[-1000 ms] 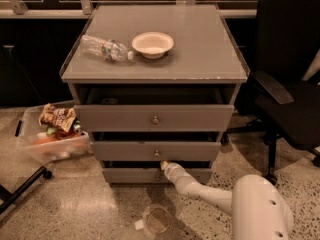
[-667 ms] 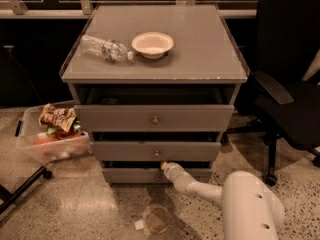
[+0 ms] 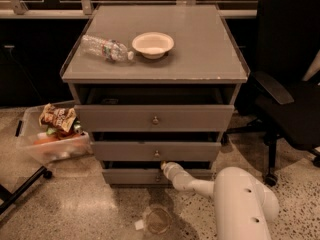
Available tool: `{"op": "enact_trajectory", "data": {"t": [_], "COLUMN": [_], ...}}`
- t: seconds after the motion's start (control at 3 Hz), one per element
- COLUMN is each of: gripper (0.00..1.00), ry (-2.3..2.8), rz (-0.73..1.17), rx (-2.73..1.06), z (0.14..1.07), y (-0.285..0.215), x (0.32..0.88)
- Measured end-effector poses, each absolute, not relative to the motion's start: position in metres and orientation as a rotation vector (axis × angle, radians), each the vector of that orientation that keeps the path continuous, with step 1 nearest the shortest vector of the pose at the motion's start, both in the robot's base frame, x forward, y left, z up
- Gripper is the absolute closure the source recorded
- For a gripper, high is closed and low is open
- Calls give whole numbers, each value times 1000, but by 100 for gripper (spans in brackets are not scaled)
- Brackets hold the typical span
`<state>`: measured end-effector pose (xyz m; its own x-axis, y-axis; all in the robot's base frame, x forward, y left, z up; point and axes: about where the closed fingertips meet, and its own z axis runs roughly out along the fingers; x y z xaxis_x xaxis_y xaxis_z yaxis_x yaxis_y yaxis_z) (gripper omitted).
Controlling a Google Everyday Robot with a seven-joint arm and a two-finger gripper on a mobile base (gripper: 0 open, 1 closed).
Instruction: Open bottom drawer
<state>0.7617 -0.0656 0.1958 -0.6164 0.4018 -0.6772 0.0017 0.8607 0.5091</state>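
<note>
Still, your end effector [image 3: 165, 167] sits against the top edge of the bottom drawer [image 3: 130, 177], lowest in the cabinet [image 3: 150, 64] (grip state: cannot tell). Only the arm has shifted and the front hasn't advanced, so the pull remains.

**One raised camera, facing the drawer fronts**

A single view covers the scene, so there is no second view to overlap with it. The camera sits high and in front of the bench [image 3: 200, 49]. It looks forward and steeply down, so the whole top surface shows and the three drawer fronts below it appear foreshortened. The bench fills the middle of the frame at moderate range, with a plastic bin [image 3: 50, 141] at left and an office chair [image 3: 290, 89] at right. The robot's arm [image 3: 240, 204] enters from the lower right corner, close to the lens. Its end effector [image 3: 165, 167] lies at the upper edge of the bottom drawer [image 3: 127, 177], near the frame's lower centre.
</note>
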Motion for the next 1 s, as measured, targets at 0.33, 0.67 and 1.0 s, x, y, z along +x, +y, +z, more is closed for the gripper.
{"op": "enact_trajectory", "data": {"t": [0.33, 0.67, 1.0], "gripper": [100, 100, 100], "ry": [2172, 2230, 2234], "rz": [593, 539, 535], "rx": [291, 279, 277], "z": [198, 191, 194], "y": [-66, -79, -79], "x": [762, 746, 745]}}
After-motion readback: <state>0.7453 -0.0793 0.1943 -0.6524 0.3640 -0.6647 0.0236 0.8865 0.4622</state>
